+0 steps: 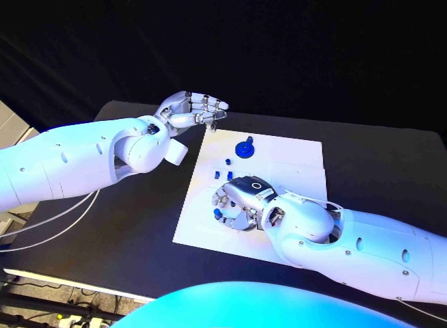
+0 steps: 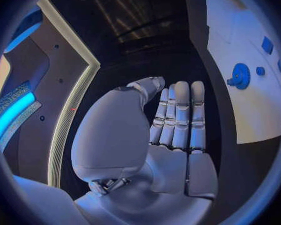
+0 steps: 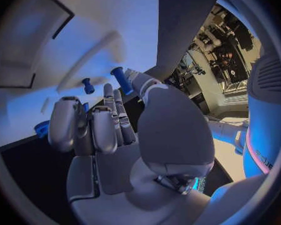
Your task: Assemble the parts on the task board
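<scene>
We see the right hand (image 1: 241,202) low over the task board (image 1: 292,158), opening, with a short blue peg (image 3: 120,78) by its thumb. The blue gear (image 1: 244,148) lies beyond it, nearer the left hand (image 1: 191,109), which holds nothing, fingers loosely curled.

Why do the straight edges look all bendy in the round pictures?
Both wrist views come through a fisheye lens, so the white task board curves in the left wrist view, and bends again behind the silver right hand in the right wrist view. In the head view its edges run straight.
</scene>
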`<state>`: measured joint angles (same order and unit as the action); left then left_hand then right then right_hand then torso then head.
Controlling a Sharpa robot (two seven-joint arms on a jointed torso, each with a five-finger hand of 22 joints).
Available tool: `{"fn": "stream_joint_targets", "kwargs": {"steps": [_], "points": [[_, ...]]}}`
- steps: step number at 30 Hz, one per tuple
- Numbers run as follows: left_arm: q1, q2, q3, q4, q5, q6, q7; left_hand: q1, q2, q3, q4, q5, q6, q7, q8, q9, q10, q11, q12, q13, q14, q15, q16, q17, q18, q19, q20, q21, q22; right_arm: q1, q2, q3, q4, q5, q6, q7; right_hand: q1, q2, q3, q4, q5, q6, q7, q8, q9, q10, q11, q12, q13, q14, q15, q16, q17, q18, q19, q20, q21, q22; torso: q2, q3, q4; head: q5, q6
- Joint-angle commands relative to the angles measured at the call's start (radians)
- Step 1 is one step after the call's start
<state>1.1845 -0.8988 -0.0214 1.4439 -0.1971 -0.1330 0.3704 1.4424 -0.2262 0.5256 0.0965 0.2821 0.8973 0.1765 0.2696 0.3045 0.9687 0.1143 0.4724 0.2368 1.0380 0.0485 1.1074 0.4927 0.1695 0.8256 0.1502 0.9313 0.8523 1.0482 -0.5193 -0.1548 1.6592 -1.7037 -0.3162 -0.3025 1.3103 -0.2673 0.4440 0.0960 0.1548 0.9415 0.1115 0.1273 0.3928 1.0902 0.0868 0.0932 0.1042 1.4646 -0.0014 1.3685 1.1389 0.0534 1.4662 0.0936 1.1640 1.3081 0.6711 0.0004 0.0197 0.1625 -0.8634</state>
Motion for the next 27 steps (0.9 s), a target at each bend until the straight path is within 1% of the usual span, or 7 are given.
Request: {"fn": "stream_joint_targets", "kwargs": {"steps": [1,6,16,19,22,25,27], "points": [[0.0,0.0,0.001,0.003,0.005,0.016,0.004,0.008,0.003,0.001,-0.006,0.004,-0.002,0.004,0.0,-0.001,-0.008,0.001,0.004,-0.001,-0.006,-0.002,-0.004,-0.002,0.013,0.001,0.0,-0.002,0.001,0.0,-0.006,0.0,0.005,0.004,-0.043,0.023,0.034,0.021,-0.088,0.016,-0.003,-0.016,-0.001,-0.013,-0.004,-0.039,0.004,0.034,0.007,0.004,0.009,-0.004,-0.013,0.021,0.012,0.006,-0.023,0.123,0.0,0.0006,-0.0003,-0.001,0.003],[0.0,-0.001,0.001,0.003,0.005,0.017,0.004,0.008,0.003,0.001,-0.006,0.004,-0.002,0.004,0.0,-0.001,-0.008,0.001,0.004,-0.001,-0.006,-0.002,-0.004,-0.002,0.013,0.001,0.0,-0.002,0.001,0.0,-0.022,0.0,0.017,0.006,-0.078,0.026,0.082,0.044,-0.189,0.056,-0.002,-0.017,-0.005,-0.021,-0.007,-0.081,0.007,0.088,0.015,0.001,0.01,-0.004,-0.022,0.023,0.012,0.01,-0.037,0.118,0.0,0.001,-0.0004,-0.005,0.005],[0.0,-0.003,0.0,0.002,0.005,0.018,0.001,0.008,0.003,0.001,-0.006,0.004,-0.002,0.004,0.0,-0.001,-0.008,0.001,0.004,-0.001,-0.006,-0.002,-0.004,-0.002,0.013,0.001,0.0,-0.002,0.001,0.011,-0.144,0.011,0.097,0.105,-0.215,0.114,0.156,0.044,-0.312,0.158,0.006,-0.031,-0.006,-0.037,-0.014,-0.155,0.014,0.161,0.018,-0.013,0.016,-0.015,-0.056,0.033,-0.001,0.015,-0.109,0.093,-0.002,-0.0002,-0.0026,-0.026,0.018],[0.0,-0.004,-0.001,0.002,0.005,0.019,0.001,0.008,0.003,0.001,-0.006,0.004,-0.002,0.004,0.0,-0.001,-0.008,0.001,0.004,-0.001,-0.006,-0.002,-0.004,-0.002,0.013,0.001,0.0,-0.002,0.001,0.027,-0.211,0.018,0.13,0.204,-0.244,0.168,0.18,0.05,-0.33,0.19,0.011,-0.024,0.014,-0.036,-0.013,-0.141,0.005,0.202,0.024,-0.012,0.01,-0.015,-0.059,0.034,0.002,0.01,-0.111,0.092,-0.003,-0.0007,-0.004,-0.034,0.024],[0.0,-0.006,-0.003,0.003,0.006,0.019,0.002,0.006,0.003,0.001,-0.007,0.004,-0.003,0.004,0.0,-0.001,-0.009,0.002,0.004,-0.002,-0.007,-0.002,-0.004,-0.002,0.013,0.0,0.0,-0.001,0.002,0.053,-0.294,0.024,0.162,0.37,-0.232,0.199,0.185,0.066,-0.317,0.192,0.014,0.014,0.034,-0.018,-0.008,-0.06,-0.01,0.261,0.04,0.01,-0.003,0.013,-0.007,0.019,0.024,0.001,-0.023,0.122,-0.007,-0.0015,-0.0087,-0.05,0.027],[-0.002,-0.009,-0.005,0.007,0.006,0.016,0.004,0.005,0.002,0.0,-0.007,0.004,-0.003,0.004,0.0,-0.001,-0.01,0.002,0.004,-0.002,-0.007,-0.001,-0.004,-0.002,0.013,0.0,0.0,-0.001,0.002,0.08,-0.373,0.026,0.181,0.516,-0.186,0.192,0.16,0.077,-0.304,0.192,0.017,0.055,0.036,0.004,-0.003,0.066,-0.019,0.318,0.066,0.031,-0.011,0.042,0.05,0.003,0.048,-0.006,0.079,0.157,-0.01,-0.0027,-0.0138,-0.068,0.028],[-0.003,-0.011,-0.006,0.01,0.007,0.014,0.005,0.003,0.002,-0.001,-0.006,0.004,-0.004,0.004,0.0,-0.002,-0.011,0.002,0.004,-0.002,-0.008,-0.001,-0.004,-0.002,0.013,-0.001,0.0,-0.002,0.003,0.091,-0.421,0.027,0.188,0.577,-0.15,0.172,0.149,0.072,-0.307,0.193,0.025,0.065,0.028,0.012,-0.001,0.106,-0.03,0.339,0.081,0.041,-0.018,0.062,0.094,-0.005,0.058,-0.012,0.13,0.174,-0.013,-0.0038,-0.0165,-0.091,0.033]]}}
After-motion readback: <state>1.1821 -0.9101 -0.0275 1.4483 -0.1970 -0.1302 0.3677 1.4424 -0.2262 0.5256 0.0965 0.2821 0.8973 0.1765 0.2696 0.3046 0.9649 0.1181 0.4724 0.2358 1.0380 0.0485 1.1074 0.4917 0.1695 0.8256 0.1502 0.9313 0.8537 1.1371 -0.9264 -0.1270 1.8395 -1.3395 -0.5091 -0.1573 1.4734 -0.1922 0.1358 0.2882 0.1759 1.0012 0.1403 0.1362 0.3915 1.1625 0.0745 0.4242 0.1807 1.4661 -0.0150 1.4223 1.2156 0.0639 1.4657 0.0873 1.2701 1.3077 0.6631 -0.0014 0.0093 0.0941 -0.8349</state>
